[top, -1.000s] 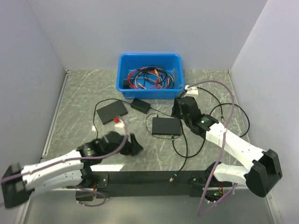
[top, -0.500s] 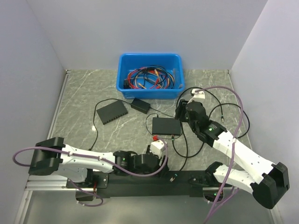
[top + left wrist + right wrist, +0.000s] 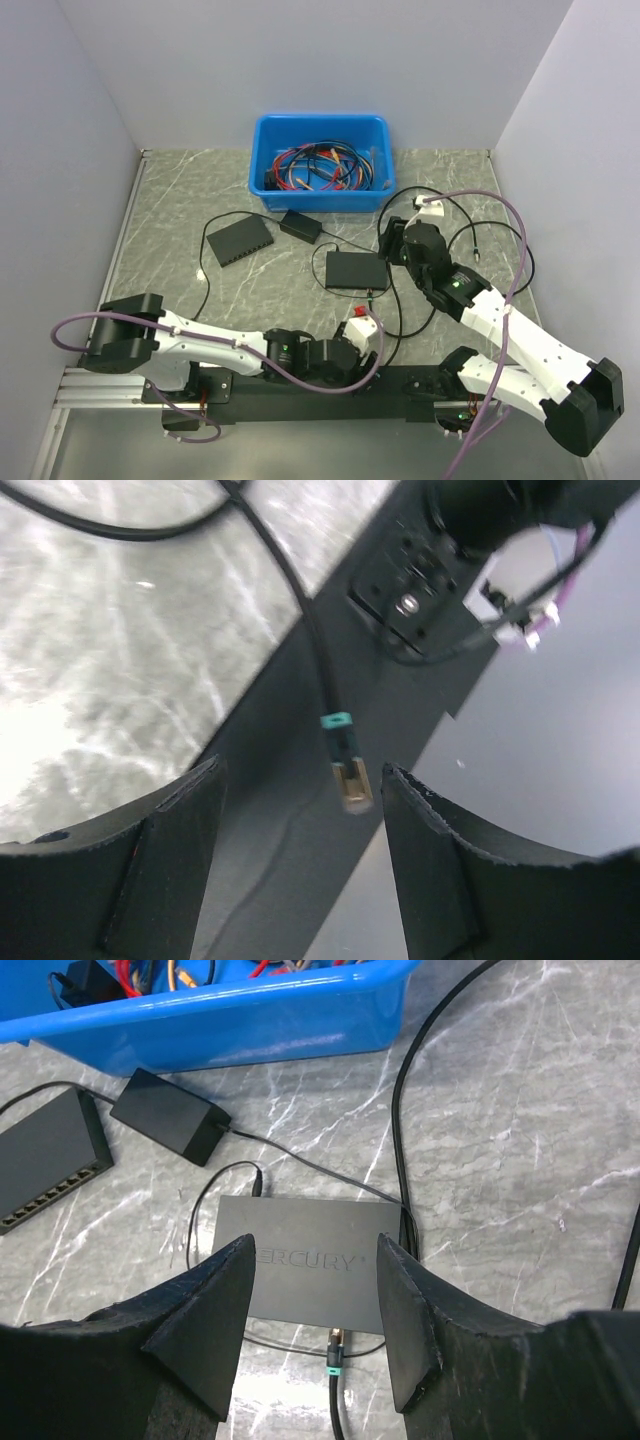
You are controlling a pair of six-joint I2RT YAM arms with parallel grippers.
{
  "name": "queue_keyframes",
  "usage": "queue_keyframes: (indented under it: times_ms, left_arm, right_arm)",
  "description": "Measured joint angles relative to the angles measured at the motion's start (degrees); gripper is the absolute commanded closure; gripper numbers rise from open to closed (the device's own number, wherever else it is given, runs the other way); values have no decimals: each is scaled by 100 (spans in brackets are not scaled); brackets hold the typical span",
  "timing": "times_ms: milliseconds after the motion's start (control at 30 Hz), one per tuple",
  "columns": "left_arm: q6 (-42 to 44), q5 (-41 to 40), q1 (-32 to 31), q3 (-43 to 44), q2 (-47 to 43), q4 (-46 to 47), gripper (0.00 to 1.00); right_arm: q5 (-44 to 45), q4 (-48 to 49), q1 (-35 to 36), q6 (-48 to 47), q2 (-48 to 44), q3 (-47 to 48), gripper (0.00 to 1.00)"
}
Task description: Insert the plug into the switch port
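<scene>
I have the left end effector spread wide and low over the black mounting plate at the near edge of the desk. The plug lies on that plate, right in the gap between the two fingers, touching neither. It has a teal collar, and its brass tip points back toward my left wrist camera. Its thin black cable runs away from it across the plate and onto the marbled desk.

In the overhead view the left arm reaches across along the front, so this end effector sits near the base of the right arm.

The right end effector is also wide open and holds nothing. It hovers above the switch, a flat dark box near the middle of the desk. At the near edge of the switch a second connector, also with a teal collar and brass tip, points into the box. I cannot tell whether it is seated in a port.

Beyond the switch lies a small black adapter, and to the left of it a second switch with a row of ports. A blue bin full of red, blue and black leads stands at the back
</scene>
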Motion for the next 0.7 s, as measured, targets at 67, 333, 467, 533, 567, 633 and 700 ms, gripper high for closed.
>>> queue_keyframes:
  times_ms: [67, 333, 467, 533, 567, 633, 700]
  left_arm:
    - [85, 70, -76, 138, 155, -66, 32]
    - [225, 306, -122, 393, 479, -234, 36]
    - [251, 363, -129, 590, 739, -315, 39]
    - [264, 420, -129, 612, 820, -339, 43]
    - [280, 463, -129, 616, 841, -374, 45]
    - [280, 509, -131, 619, 844, -442, 56]
    - [306, 540, -131, 627, 844, -479, 67]
  right_arm:
    - [0, 0, -2, 0, 0, -26, 41]
    - [17, -4, -2, 0, -2, -79, 41]
    - [22, -4, -2, 0, -2, -81, 41]
    - [22, -4, -2, -2, -2, -87, 41]
    - [24, -2, -2, -2, -2, -92, 41]
    - [44, 11, -2, -2, -2, -118, 41]
    - [57, 9, -17, -4, -2, -153, 41]
